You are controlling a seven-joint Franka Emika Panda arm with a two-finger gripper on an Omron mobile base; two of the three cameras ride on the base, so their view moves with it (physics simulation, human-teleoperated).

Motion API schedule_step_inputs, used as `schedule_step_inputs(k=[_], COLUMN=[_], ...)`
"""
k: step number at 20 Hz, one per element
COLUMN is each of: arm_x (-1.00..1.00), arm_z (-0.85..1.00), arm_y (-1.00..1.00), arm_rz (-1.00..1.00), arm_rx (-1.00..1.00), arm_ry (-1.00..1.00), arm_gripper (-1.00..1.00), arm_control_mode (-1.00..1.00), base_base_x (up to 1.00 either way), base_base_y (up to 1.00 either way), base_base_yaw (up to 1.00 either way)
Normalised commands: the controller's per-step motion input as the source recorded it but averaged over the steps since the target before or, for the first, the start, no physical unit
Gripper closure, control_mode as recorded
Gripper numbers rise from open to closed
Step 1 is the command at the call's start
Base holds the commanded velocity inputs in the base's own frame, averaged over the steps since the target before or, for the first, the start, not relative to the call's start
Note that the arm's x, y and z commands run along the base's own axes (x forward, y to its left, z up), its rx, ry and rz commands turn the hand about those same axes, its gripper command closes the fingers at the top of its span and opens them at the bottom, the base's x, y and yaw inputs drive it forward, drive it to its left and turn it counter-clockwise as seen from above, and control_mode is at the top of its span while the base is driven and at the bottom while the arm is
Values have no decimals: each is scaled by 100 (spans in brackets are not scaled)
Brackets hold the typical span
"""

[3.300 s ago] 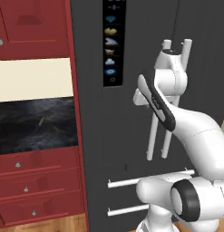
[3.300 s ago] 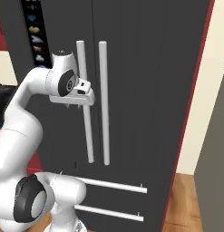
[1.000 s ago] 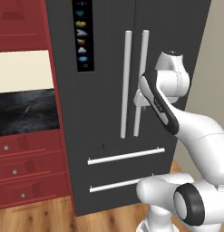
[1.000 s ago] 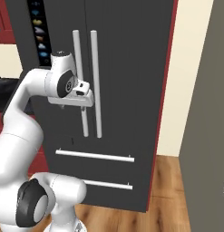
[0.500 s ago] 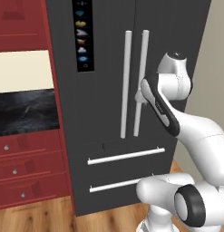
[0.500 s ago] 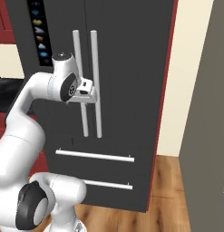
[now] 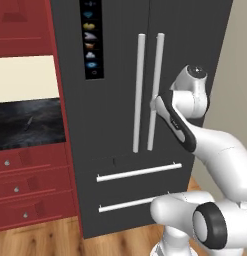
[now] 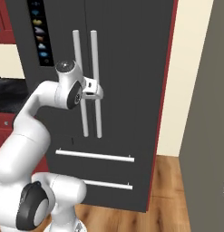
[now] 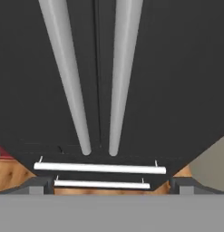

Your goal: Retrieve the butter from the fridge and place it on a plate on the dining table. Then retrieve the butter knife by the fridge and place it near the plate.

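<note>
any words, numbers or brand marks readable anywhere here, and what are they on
No words, numbers or brand names can be read in any view.
The black panel on the fridge carries a column of small blue, yellow and white icons: signs only, no lettering, too small to tell what each means.
The fridge handles, the red drawers and the arm are unmarked.

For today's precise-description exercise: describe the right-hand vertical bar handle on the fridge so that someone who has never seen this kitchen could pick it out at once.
Find the tall dark grey fridge beside the red cabinets. Two long white bars hang upright either side of its centre seam. The right-hand handle is the one farther from the black icon panel and nearest the open gripper, unlike the two horizontal drawer bars below.
</note>
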Motion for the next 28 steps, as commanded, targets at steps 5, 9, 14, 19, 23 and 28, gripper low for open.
schedule_step_inputs(k=[5, 9, 14, 19, 23, 28], arm_x=[29, 41, 34, 38, 44, 50], arm_z=[0, 0, 1, 0, 0, 0], arm_y=[0, -1, -6, -10, -4, 0], arm_rz=[-9, -14, -1, 2, 8, 2], arm_rx=[0, 1, 0, 2, 3, 1], arm_ry=[-6, -1, 0, 0, 0, 0], arm_gripper=[-100, -100, -100, -100, -100, -100], arm_control_mode=[-100, -100, -100, -100, -100, -100], base_base_x=[0, 0, 0, 0, 0, 0], base_base_y=[0, 0, 0, 0, 0, 0], base_base_yaw=[0, 0, 0, 0, 0, 0])
